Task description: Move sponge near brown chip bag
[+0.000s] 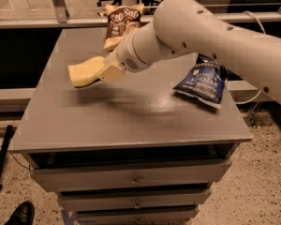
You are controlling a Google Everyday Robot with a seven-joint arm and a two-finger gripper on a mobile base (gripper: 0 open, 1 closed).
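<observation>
The pale yellow sponge (84, 72) is held in the air above the left middle of the grey table top (131, 111), casting a shadow below it. My gripper (104, 72) is shut on the sponge's right end, with the white arm reaching in from the right. The brown chip bag (122, 23) lies at the table's far edge, behind and to the right of the sponge, its lower part hidden by my arm.
A dark blue chip bag (203, 81) lies on the right side of the table. The table is a drawer cabinet with drawers (131, 177) below. A shoe (19, 213) shows on the floor at the lower left. A railing runs behind the table.
</observation>
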